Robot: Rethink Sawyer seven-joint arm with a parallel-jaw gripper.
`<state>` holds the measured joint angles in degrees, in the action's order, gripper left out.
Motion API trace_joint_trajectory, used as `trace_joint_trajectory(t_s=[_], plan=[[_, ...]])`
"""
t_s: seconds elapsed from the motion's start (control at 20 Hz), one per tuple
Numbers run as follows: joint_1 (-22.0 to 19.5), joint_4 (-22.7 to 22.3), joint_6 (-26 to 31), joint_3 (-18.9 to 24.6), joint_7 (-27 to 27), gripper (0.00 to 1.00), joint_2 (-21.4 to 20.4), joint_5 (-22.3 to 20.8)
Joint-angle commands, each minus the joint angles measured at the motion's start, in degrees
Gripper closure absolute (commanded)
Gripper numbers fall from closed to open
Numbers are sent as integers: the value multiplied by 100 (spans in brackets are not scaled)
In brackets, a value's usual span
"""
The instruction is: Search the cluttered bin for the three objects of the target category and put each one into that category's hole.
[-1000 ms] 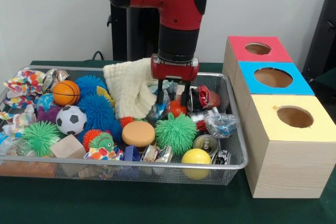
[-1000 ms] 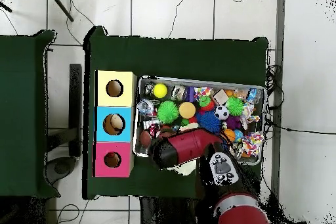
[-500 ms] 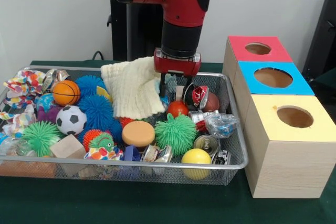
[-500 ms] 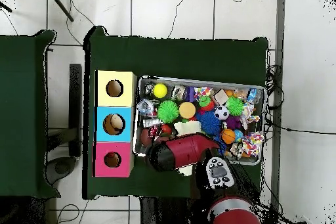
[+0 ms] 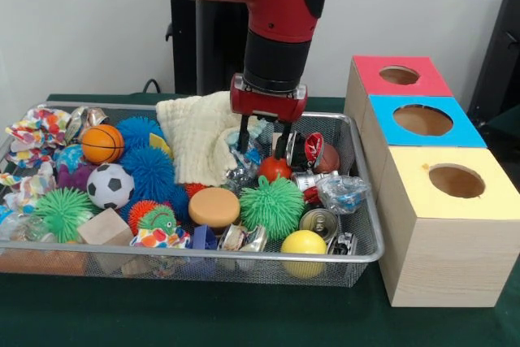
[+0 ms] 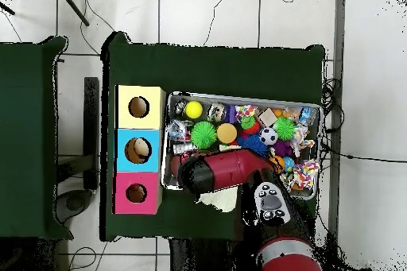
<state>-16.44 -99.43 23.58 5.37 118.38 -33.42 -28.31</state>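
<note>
The wire mesh bin (image 5: 367,254) holds a heap of toys, and it also shows in the overhead view (image 6: 238,97). My gripper (image 5: 262,140) is low inside the bin's back right part. Its fingers (image 5: 244,132) stand apart and hold nothing, straddling a crinkled clear wrapper (image 5: 242,170) just behind a red ball (image 5: 275,168). A cream cloth (image 5: 197,137) lies bunched against the left finger. Three wooden boxes stand right of the bin, with holes in a red top (image 5: 398,76), a blue top (image 5: 422,121) and a yellow top (image 5: 455,180). In the overhead view the arm (image 6: 226,171) hides the gripper.
Around the gripper lie a green spiky ball (image 5: 274,205), an orange disc (image 5: 214,206), a small football (image 5: 319,154), crushed cans (image 5: 318,222), a yellow ball (image 5: 303,243), blue spiky balls (image 5: 150,168), a soccer ball (image 5: 110,185) and a basketball (image 5: 102,143).
The gripper rose a little within the bin. The cream cloth spread wider at mid-point and has now settled lower and more bunched.
</note>
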Motion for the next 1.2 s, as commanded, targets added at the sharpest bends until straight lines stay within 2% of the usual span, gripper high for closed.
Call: trace_joint_trajectory(t_s=[0.05,0.25,0.45,0.55,0.75,1.05,1.2], plan=[[-525,1164,1170,996,-906,0,-70,436],[-603,1450,1573,1096,-930,0,-72,466],[-706,1718,2427,1224,-1046,0,-168,695],[-763,1834,2587,1298,-1150,0,-194,705],[-1017,1983,2265,1456,-1327,0,83,511],[-1508,1724,1302,1554,-1315,0,524,78],[-1759,1656,1063,1640,-1389,0,675,-44]])
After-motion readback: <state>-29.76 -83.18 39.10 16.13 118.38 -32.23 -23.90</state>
